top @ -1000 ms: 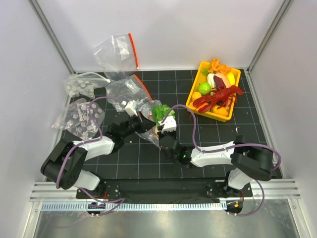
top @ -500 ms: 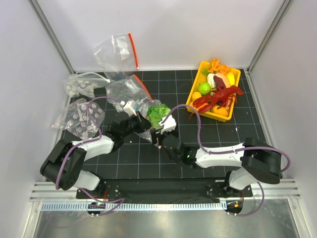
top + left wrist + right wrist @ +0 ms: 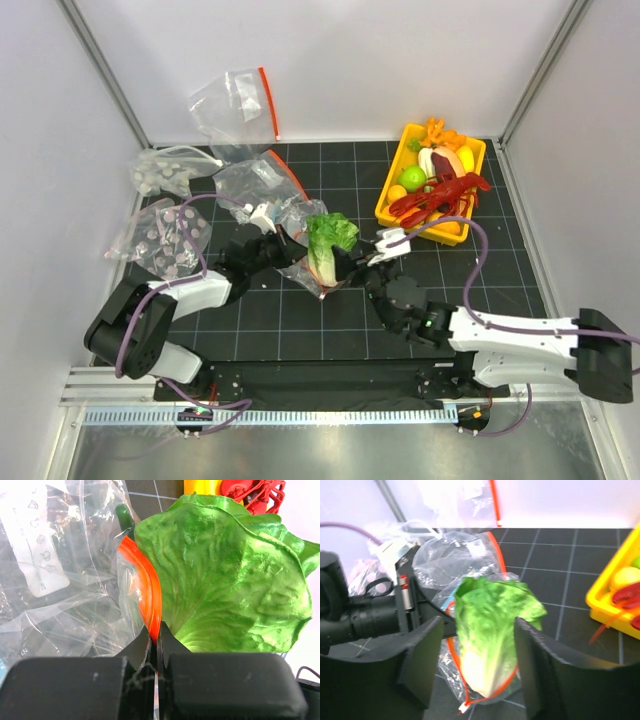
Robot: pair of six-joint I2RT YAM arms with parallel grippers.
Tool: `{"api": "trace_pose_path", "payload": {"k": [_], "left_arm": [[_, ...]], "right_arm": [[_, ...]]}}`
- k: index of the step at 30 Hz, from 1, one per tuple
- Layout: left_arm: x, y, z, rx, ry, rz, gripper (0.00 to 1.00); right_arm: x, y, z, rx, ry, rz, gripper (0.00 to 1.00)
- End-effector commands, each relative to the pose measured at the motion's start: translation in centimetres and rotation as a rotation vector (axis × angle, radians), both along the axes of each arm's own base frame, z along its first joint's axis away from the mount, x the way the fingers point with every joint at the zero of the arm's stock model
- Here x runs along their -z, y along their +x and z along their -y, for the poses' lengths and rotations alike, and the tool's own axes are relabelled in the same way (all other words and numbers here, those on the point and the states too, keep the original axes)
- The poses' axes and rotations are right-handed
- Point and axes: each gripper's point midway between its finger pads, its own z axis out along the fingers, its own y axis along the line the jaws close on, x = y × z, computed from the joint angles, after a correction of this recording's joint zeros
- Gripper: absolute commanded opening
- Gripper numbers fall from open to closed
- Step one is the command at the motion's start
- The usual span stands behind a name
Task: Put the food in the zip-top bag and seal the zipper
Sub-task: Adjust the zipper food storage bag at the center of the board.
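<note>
The green lettuce stands with its pale base inside the open mouth of the clear zip-top bag. Its leafy top sticks out. My left gripper is shut on the red-orange zipper, beside the lettuce. My right gripper is open and empty, just right of the lettuce. In the right wrist view the lettuce shows between my spread fingers, apart from them, with the zipper looped round its base. A round green fruit and a yellow-orange piece lie in the yellow tray.
A red lobster lies across the yellow tray at the back right. Another clear bag with small white parts lies behind the left gripper. Dotted pouches lie at the left. A further clear bag leans on the back wall.
My right gripper has let go of the lettuce, opened, and drawn back to the right. The lettuce now stands in the bag's mouth. The left gripper has stayed shut on the zipper.
</note>
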Motion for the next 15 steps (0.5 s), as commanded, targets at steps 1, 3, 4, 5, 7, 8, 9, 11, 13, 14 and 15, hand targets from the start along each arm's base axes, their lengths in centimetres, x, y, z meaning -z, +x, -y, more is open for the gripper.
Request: {"api": "trace_pose_path", "payload": {"k": [1, 3, 4, 5, 7, 8, 9, 11, 13, 14, 15], "left_arm": [[-1.8, 1.3, 0.1, -0.014, -0.018, 0.046, 0.0], [-1.8, 1.2, 0.1, -0.015, -0.016, 0.045, 0.0], [-1.7, 1.3, 0.1, -0.015, -0.016, 0.044, 0.0], [-1.7, 1.2, 0.1, -0.014, -0.016, 0.044, 0.0], [-1.6, 1.2, 0.1, -0.015, -0.017, 0.037, 0.0], [-1.6, 1.2, 0.1, -0.014, -0.018, 0.037, 0.0], [-1.6, 1.2, 0.2, -0.012, -0.02, 0.036, 0.0], [-1.7, 1.3, 0.2, -0.013, -0.02, 0.037, 0.0], [-1.7, 1.3, 0.2, -0.014, -0.021, 0.036, 0.0], [-1.8, 1.2, 0.2, -0.01, -0.022, 0.037, 0.0], [-1.7, 1.2, 0.2, -0.011, -0.021, 0.034, 0.0]], "right_arm": [[1.1, 0.5, 3.9, 0.118, 0.054, -0.076, 0.62], [3.5, 1.5, 5.7, 0.156, 0.062, -0.169, 0.55], [4.6, 1.6, 5.7, 0.132, 0.061, -0.204, 0.52], [5.8, 1.7, 6.1, 0.132, 0.056, -0.239, 0.5], [8.0, 2.9, 7.3, 0.167, 0.064, -0.301, 0.4], [8.7, 3.0, 6.9, 0.136, 0.069, -0.337, 0.38], [9.3, 3.4, 7.3, 0.147, 0.064, -0.361, 0.35], [10.8, 3.6, 6.2, 0.113, 0.046, -0.411, 0.34], [11.3, 4.0, 5.2, 0.096, 0.036, -0.44, 0.33], [12.6, 4.2, 4.7, 0.093, 0.004, -0.47, 0.33], [13.0, 4.2, 3.9, 0.065, 0.0, -0.486, 0.33]]}}
